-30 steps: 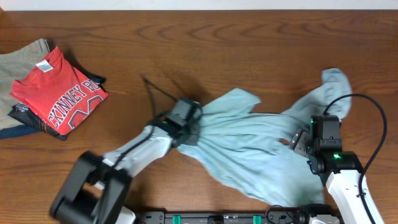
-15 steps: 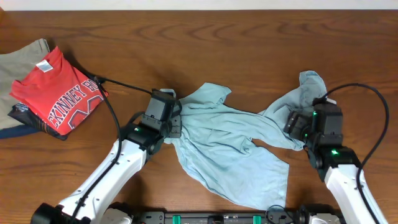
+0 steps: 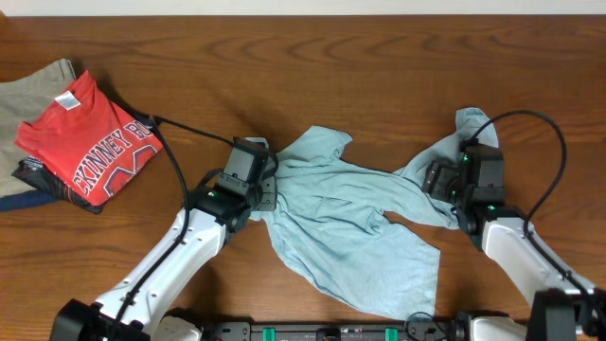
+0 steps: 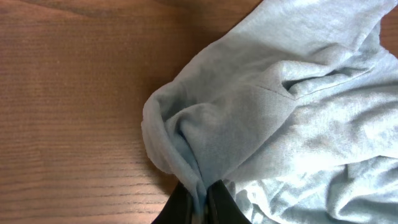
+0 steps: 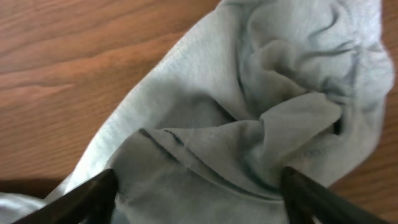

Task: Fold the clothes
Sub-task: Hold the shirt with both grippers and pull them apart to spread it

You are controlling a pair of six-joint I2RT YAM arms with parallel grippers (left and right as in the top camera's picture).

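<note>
A pale blue shirt (image 3: 352,227) lies crumpled across the middle of the wooden counter (image 3: 379,66), well apart from the stack (image 3: 38,133) of folded clothes at the far left corner, which is topped by a red T-shirt (image 3: 90,137). The left fingers (image 4: 179,206) are pressed together on a gathered bunch of cloth at the shirt's left edge. The right fingers (image 5: 87,196) stand spread on either side of a rumpled sleeve end at the right, with nothing gripped between them. The step in hand looks to be spreading the shirt flat before any fold. To do it well, the right side probably needs to drop onto a single layer near the sleeve seam and close firmly, rather than grabbing the whole wad. Both arms should then draw apart evenly and low over the wood. That would pull the creases through the middle out without dragging the hem into a new heap.
</note>
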